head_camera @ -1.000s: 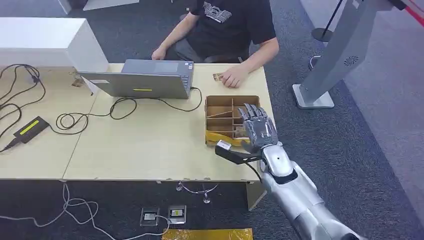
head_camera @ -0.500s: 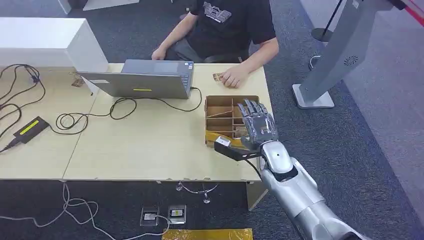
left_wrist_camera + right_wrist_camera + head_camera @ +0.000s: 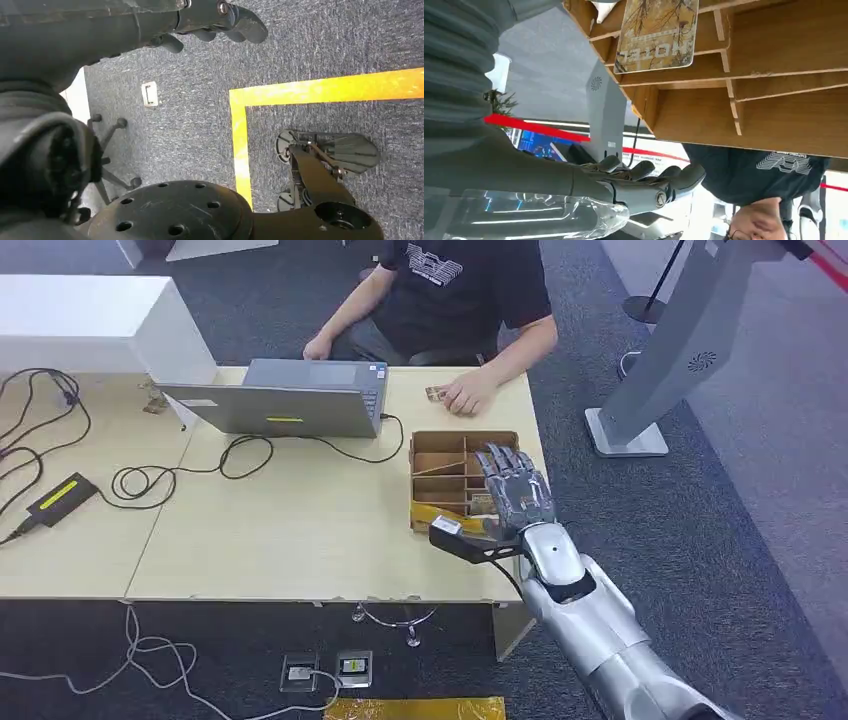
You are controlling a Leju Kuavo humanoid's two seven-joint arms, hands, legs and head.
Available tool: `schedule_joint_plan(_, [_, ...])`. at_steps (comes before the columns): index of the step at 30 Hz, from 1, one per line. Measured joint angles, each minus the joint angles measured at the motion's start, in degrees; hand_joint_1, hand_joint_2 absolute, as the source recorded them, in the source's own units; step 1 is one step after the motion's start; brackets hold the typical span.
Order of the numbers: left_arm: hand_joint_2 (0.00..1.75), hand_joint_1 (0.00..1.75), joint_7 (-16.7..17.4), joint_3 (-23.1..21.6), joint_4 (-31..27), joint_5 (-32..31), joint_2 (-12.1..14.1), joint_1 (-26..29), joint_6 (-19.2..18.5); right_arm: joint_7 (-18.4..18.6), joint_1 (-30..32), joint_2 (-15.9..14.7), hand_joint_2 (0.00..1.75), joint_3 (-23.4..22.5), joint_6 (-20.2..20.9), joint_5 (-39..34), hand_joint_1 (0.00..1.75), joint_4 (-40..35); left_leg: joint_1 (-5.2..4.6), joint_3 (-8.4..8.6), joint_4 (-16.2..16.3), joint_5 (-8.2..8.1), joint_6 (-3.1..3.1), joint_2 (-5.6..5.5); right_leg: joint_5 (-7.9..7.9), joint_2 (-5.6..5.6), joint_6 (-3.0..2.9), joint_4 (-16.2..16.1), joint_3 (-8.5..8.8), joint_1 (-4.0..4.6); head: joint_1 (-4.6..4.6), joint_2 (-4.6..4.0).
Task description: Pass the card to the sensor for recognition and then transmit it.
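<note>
My right hand (image 3: 515,492) hovers flat over the near right part of a brown cardboard box (image 3: 440,452) with dividers, its fingers spread and holding nothing. In the right wrist view a card (image 3: 656,32) printed with branches and the word HOTEL leans in one compartment of the box (image 3: 784,110), apart from the dark fingers (image 3: 644,182). A black device with a yellow-green strip (image 3: 62,495) lies at the table's left, on a cable. My left hand (image 3: 215,20) hangs above the carpet with nothing in it.
A person sits behind the table, one hand (image 3: 466,395) resting beside a small card (image 3: 435,394). A grey laptop (image 3: 290,400) and looping black cables (image 3: 180,475) lie on the table (image 3: 280,540). A white box (image 3: 90,325) stands far left, a grey stand (image 3: 660,370) on the right.
My right hand has stayed in place over the box. Everything else stays where it was.
</note>
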Motion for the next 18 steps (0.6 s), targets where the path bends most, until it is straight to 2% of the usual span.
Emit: schedule_joint_plan(18, [0.0, 0.0, -0.33, 0.0, 0.0, -0.46, 0.0, -0.01, -0.74, 0.61, -0.87, -0.24, 1.75, 0.02, 5.92, -0.18, 0.0, 0.0, 0.0, 0.01, 0.0, 0.0, 0.0, 0.0, 0.0, 0.0, 0.0, 0.0, -0.01, 0.0, 0.0, 0.0])
